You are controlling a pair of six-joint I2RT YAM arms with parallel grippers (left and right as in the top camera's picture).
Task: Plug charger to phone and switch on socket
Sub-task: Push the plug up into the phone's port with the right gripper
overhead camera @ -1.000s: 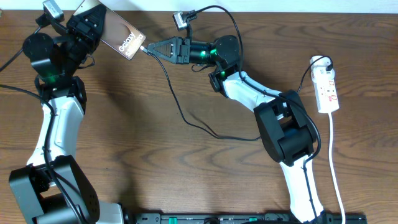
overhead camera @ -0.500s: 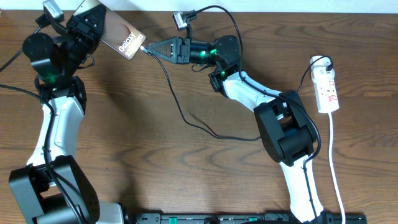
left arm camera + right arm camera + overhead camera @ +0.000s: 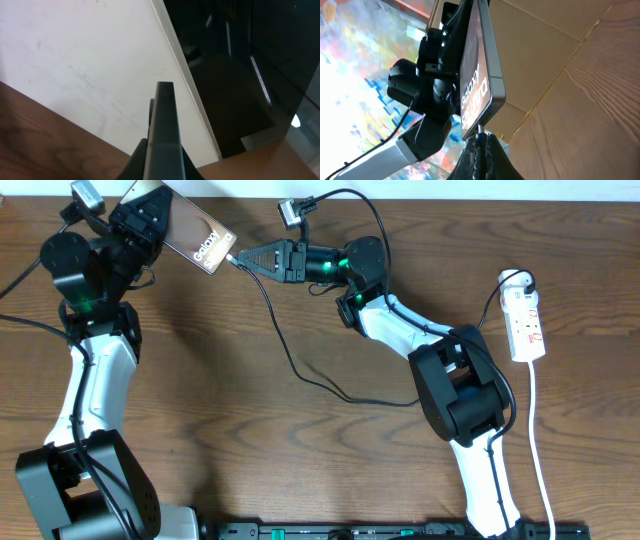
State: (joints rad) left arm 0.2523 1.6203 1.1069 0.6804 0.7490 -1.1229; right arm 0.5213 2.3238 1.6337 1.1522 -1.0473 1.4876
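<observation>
Charger (image 3: 287, 356) tip at phone (image 3: 195, 237) edge, unchanged.

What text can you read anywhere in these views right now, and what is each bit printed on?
"Galaxy": white lettering on the glossy front of the phone, legible in the overhead and right wrist views.
Red marks on the power strip: too small to read.
Charger: no readable marking.
Left wrist view: no text visible.
</observation>
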